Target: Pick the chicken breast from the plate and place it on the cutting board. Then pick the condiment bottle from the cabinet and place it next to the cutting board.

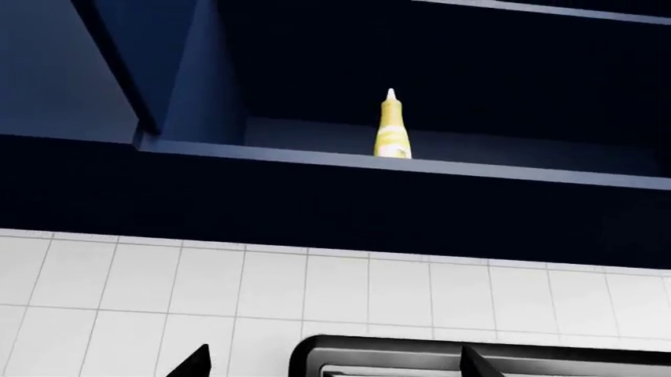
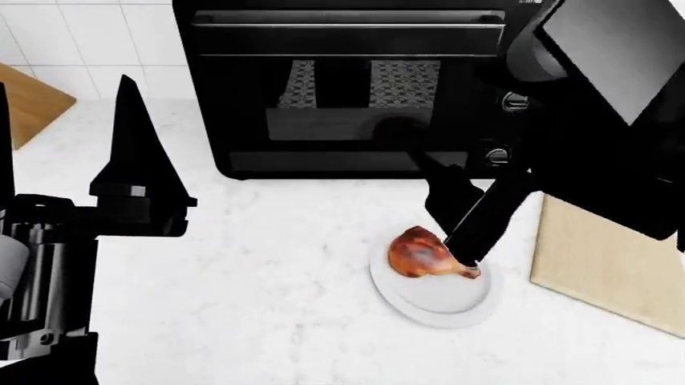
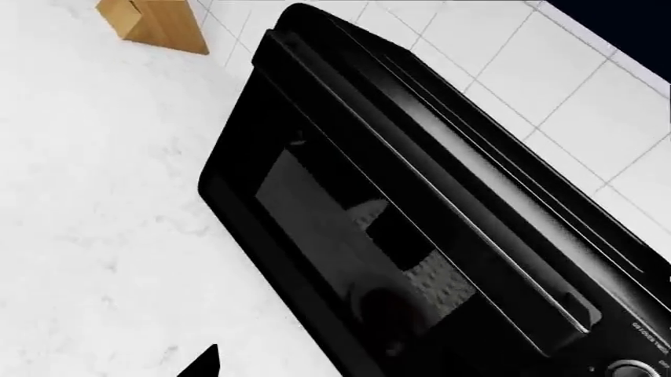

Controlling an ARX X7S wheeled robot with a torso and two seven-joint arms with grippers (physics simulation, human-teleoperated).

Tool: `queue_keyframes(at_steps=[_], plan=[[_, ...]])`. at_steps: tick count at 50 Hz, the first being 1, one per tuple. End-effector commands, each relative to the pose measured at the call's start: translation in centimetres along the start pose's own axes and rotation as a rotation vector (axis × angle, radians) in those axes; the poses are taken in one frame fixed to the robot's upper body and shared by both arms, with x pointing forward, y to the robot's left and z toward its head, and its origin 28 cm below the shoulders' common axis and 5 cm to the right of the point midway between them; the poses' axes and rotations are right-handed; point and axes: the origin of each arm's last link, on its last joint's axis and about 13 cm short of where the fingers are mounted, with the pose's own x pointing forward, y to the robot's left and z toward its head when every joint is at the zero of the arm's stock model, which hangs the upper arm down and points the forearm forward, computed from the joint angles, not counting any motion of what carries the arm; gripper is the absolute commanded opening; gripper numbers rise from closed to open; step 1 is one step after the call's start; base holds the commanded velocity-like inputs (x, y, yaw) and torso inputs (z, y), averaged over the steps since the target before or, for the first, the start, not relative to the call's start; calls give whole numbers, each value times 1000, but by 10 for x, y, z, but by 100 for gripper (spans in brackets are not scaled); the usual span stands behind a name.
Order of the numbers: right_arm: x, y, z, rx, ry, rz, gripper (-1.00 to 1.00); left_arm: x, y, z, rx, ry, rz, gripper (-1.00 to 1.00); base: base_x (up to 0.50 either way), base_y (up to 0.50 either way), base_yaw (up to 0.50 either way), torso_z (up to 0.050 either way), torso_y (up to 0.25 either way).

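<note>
The chicken breast (image 2: 421, 253), glossy reddish-brown, lies on the white plate (image 2: 444, 309) on the counter in front of the oven. The tan cutting board (image 2: 605, 265) lies just right of the plate. My right gripper (image 2: 460, 237) hangs open and empty over the plate, its fingertips well above the chicken. In the right wrist view only one fingertip (image 3: 199, 366) shows. The yellow condiment bottle (image 1: 392, 129) stands upright on the dark cabinet shelf (image 1: 472, 169). My left gripper (image 1: 335, 369) is open and empty, pointing up at the bottle from well below; it also shows in the head view (image 2: 64, 88).
A black toaster oven (image 2: 354, 88) stands on the white marble counter (image 2: 268, 305) behind the plate, against a white tiled wall (image 1: 210, 290). An angular wooden block (image 2: 27, 100) sits at the back left, also in the right wrist view (image 3: 152, 20). An open cabinet door (image 1: 63, 71) hangs left of the shelf.
</note>
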Motion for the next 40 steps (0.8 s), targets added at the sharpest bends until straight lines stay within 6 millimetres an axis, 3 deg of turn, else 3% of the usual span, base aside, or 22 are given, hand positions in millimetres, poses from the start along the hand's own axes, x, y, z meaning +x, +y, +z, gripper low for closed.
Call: queue_keyframes(at_steps=[1,15,23,33,40], plan=[[8,-10,-25,66,176,202,100,0,1,0,1,-2,2,100,0,0,0,0,0],[15,-12,-53,328,203,233,100,1,0,-3,9,5,-6,100,0,0,0,0,0],[20,-24,-62,505,176,299,100,8,1,-18,22,37,-2,100,0,0,0,0,0],[38,-30,-94,531,329,258,100,11,1,-32,33,70,-3,100,0,0,0,0,0],[36,-30,-100,509,402,236,100,10,0,-32,33,74,-6,100,0,0,0,0,0]])
